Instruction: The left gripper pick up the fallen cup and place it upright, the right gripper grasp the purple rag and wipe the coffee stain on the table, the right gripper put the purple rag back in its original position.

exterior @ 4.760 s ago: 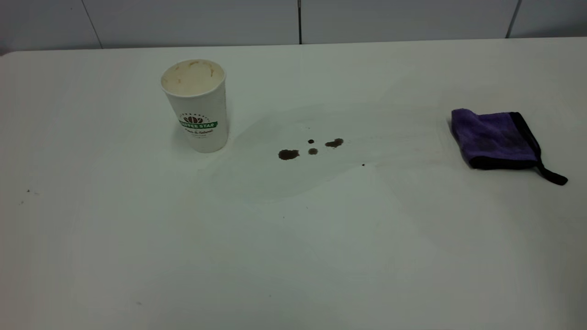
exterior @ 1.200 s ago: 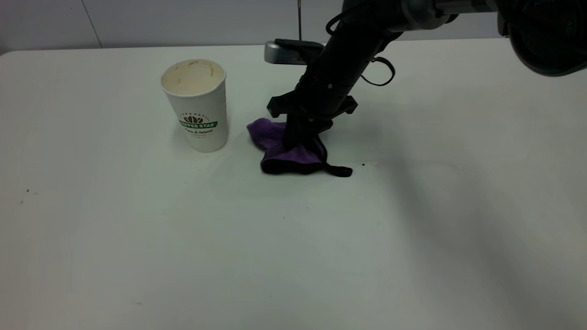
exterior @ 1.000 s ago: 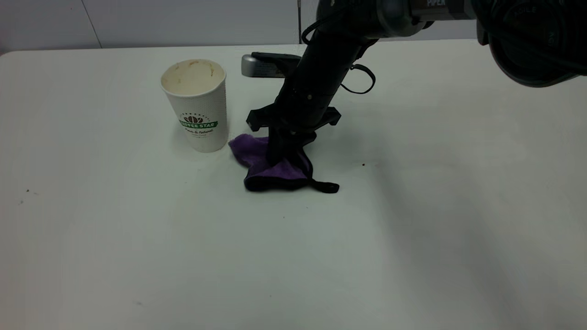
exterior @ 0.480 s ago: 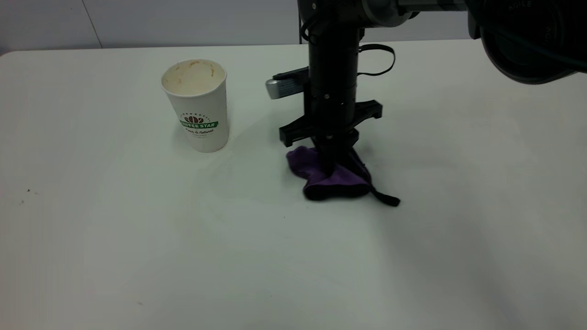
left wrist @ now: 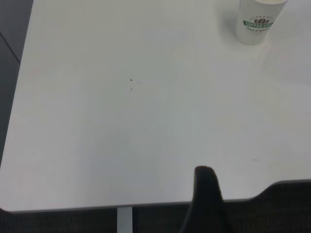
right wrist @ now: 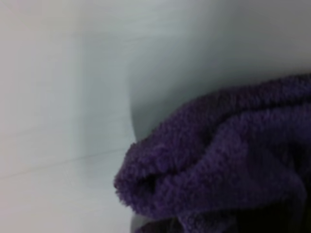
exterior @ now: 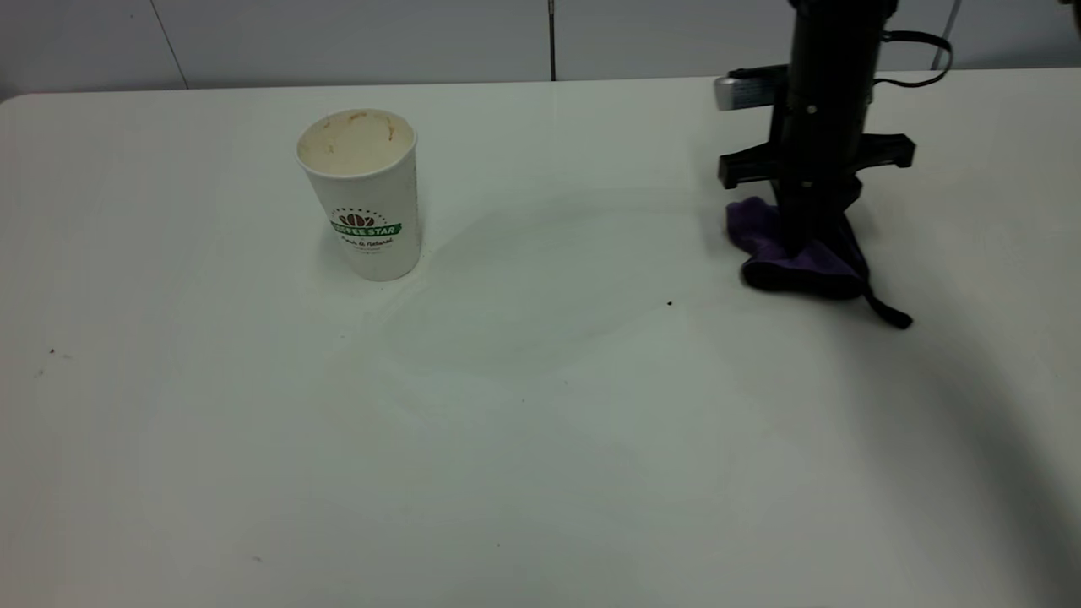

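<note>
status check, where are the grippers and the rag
Right gripper shut on purple rag, at table's right side. Left gripper parked off near edge. Cup upright, no stain visible, path clear.

wall (exterior: 355, 38): pale grey panels, dark seams | light: even, soft

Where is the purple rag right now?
In the exterior view the purple rag is on the right side of the table, pinched by the right gripper, far to the right of the upright cup.
</note>
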### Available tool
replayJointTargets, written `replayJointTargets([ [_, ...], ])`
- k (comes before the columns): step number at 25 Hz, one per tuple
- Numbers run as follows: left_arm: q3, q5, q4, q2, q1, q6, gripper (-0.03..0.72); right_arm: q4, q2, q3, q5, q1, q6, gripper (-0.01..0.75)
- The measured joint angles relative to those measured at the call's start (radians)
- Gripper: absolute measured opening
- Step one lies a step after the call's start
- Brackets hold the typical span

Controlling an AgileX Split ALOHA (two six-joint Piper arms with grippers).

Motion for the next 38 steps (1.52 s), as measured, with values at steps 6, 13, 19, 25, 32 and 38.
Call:
replayJointTargets([
  [6,0.0,0.0,0.0,0.0,0.0,0.0,0.58,0.0,0.003,-0.019,0.008,-0.097,-0.045,0.305],
  [13,0.0,0.0,0.0,0.0,0.0,0.0,0.58,-0.009,0.019,-0.134,0.025,-0.137,-0.186,0.712],
  [19,0.0,0.0,0.0,0.0,0.0,0.0,0.58,0.0,-0.138,-0.082,0.021,-0.139,-0.194,0.73],
  [25,0.0,0.0,0.0,0.0,0.0,0.0,0.58,0.021,-0.497,0.247,0.02,-0.139,-0.213,0.73],
  [32,0.0,0.0,0.0,0.0,0.0,0.0,0.58,0.058,-0.963,0.622,0.023,-0.138,-0.235,0.73],
  [38,0.0,0.0,0.0,0.0,0.0,0.0,0.58,0.071,-1.394,0.925,0.027,-0.138,-0.235,0.727],
])
